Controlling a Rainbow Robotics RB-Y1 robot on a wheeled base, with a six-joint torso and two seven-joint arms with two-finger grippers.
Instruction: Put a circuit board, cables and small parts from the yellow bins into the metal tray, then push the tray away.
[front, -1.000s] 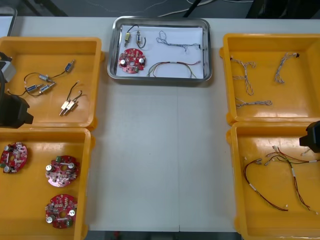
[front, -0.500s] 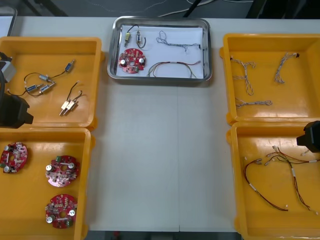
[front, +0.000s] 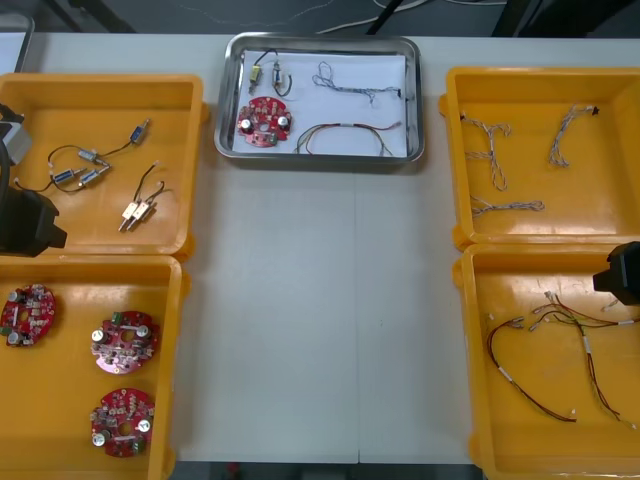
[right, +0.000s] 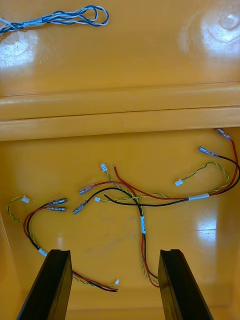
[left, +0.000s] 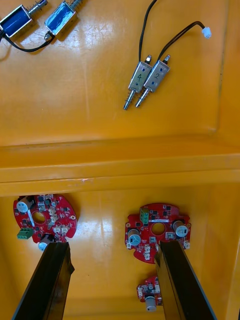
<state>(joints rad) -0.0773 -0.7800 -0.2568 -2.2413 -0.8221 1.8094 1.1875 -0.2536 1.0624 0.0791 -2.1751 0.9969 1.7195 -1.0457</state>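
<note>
The metal tray (front: 415, 100) stands at the far middle of the table, white inside. In it lie a red circuit board (front: 264, 121), two small metal parts (front: 257, 73) with black cables, a twisted blue and white cable (front: 355, 86) and a red and yellow cable (front: 346, 137). My left gripper (left: 113, 282) hangs open over the near left bin, above circuit boards (left: 157, 233). My right gripper (right: 114, 285) hangs open over the near right bin, above red and yellow cables (right: 136, 199). Neither holds anything.
Yellow bins flank the table. The far left bin (front: 100, 90) holds small metal parts (front: 140, 210), the near left bin (front: 60, 420) three circuit boards. The far right bin (front: 540, 85) holds twisted cables (front: 490, 150). My arms sit at the left (front: 28, 220) and right (front: 620, 272) edges.
</note>
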